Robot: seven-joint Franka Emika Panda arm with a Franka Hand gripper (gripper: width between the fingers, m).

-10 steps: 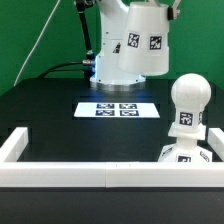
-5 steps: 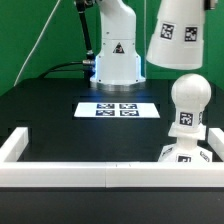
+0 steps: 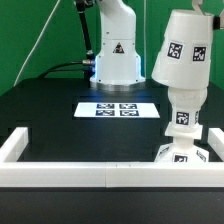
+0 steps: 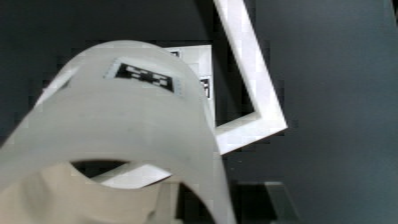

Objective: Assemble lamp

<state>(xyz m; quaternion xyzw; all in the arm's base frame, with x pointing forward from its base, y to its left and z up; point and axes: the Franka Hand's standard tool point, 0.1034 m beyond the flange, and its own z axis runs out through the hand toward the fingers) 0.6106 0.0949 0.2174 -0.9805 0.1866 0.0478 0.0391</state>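
Observation:
In the exterior view the white tapered lamp shade (image 3: 185,55) hangs at the right, tilted a little, with its wide end down over the round head of the bulb. Only the lower part of the bulb's head and its tagged neck (image 3: 182,118) show below it. The bulb stands upright in the stepped lamp base (image 3: 186,152) at the front right. My gripper (image 3: 205,7) barely shows at the top edge, at the shade's narrow end. In the wrist view the shade (image 4: 125,130) fills much of the picture's left half. My gripper (image 4: 222,200) is shut on its wall, with one dark finger (image 4: 263,205) outside it.
A white frame wall (image 3: 60,176) runs along the front and the exterior view's left of the black table; its corner shows in the wrist view (image 4: 249,110). The marker board (image 3: 120,108) lies mid-table. The white robot pedestal (image 3: 117,55) stands behind it.
The shade has moved from in front of the pedestal to the exterior view's right and come down over the bulb, so that the top of the bulb's round head is now hidden.

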